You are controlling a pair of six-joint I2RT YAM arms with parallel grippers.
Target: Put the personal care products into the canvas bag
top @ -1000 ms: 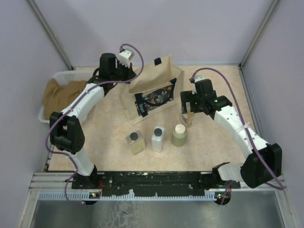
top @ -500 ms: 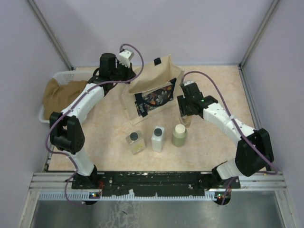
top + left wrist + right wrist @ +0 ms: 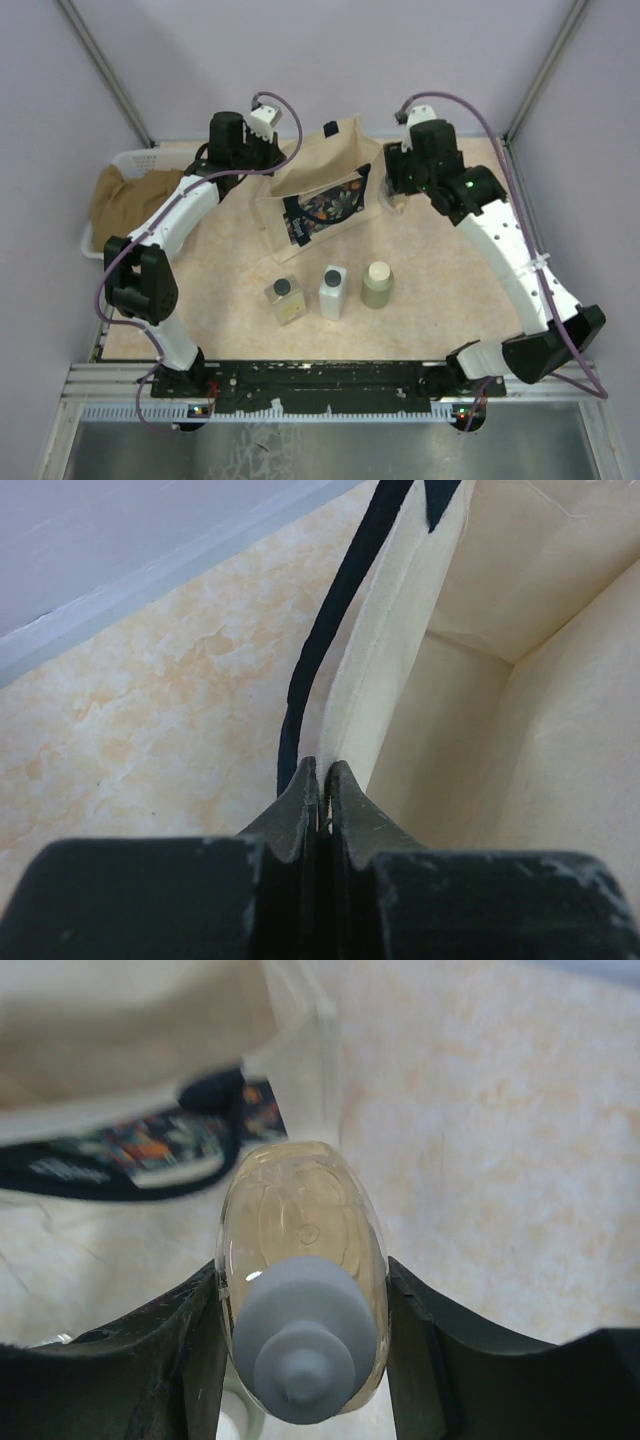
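The amber bottle (image 3: pixel 300 1260) is clamped between the two dark fingers of my right hand (image 3: pixel 303 1305), its pale grey cap toward the wrist camera. It is just right of the open mouth of the canvas bag (image 3: pixel 325 190), at upper centre of the overhead frame. My left hand (image 3: pixel 320 780) is pinched shut on the bag's cream fabric rim, beside the navy handle (image 3: pixel 320 630).

Below the bag, the clear square bottle (image 3: pixel 284 298), the white rectangular bottle (image 3: pixel 332 292) and the olive-green bottle (image 3: pixel 377 284) stand in a row on the counter (image 3: pixel 450 290). The counter is a mottled peach, stone-patterned sheet enclosed by plain lilac walls (image 3: pixel 330 60). At far left a white basket (image 3: pixel 122 160) holds brown cloth (image 3: pixel 125 200).

From above, my right hand hides most of the amber bottle. The bag's printed panel is blurred in the right wrist view.
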